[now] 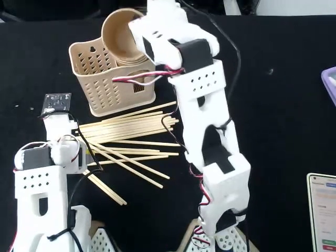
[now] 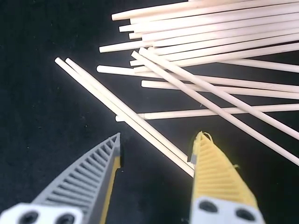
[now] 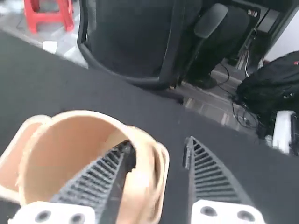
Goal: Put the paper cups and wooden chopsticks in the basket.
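Over basket [image 1: 113, 92], R tool [image 3: 159, 143] spread, 1 finger [image 3: 100, 179] in cup [image 3: 70, 140], prob. loose, L tool [image 2: 158, 135] spread above chopsticks [image 2: 210, 28]

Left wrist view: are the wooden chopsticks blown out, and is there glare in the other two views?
Left wrist view: wooden chopsticks brightly lit, nearly washed out against the black table; high view: basket evenly lit, no hard shadows; right wrist view: paper cup softly shaded inside, no glare.

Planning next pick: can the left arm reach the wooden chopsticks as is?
Probably yes. Left end effector is open right over the wooden chopsticks; two run between its jaws, nothing blocking.
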Available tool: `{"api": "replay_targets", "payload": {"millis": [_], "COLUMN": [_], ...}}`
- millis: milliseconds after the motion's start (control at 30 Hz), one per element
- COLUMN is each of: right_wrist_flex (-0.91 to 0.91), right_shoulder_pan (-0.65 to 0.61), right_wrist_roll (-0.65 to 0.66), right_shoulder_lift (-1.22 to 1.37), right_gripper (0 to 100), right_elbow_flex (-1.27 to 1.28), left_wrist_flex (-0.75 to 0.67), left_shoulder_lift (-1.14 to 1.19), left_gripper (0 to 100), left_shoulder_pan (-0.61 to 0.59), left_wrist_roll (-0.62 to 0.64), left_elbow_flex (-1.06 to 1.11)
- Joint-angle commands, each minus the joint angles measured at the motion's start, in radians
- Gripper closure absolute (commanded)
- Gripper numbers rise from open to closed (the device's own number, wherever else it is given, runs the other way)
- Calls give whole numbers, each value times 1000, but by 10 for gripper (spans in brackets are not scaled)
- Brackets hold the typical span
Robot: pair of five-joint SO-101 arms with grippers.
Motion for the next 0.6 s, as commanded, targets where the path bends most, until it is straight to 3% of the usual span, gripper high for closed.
{"api": "replay_targets", "payload": {"millis": [0, 200, 567], "right_wrist_flex": [-103, -137, 250], "right_shoulder_pan": [-21, -23, -18], "right_wrist_roll": [9, 3, 12], "right_shoulder_lift": [-13, -61, -277], "right_gripper": [825, 825, 824], "right_elbow_flex": [-38, -38, -28], "left_wrist_flex": [-11, -9, -5], "left_shoulder_lift": [-15, -15, -15], "left_gripper": [754, 754, 754], "left_shoulder_pan": [-4, -4, -4], "left_wrist_roll": [5, 5, 5], "left_elbow_flex": [-50, -50, -58]}}
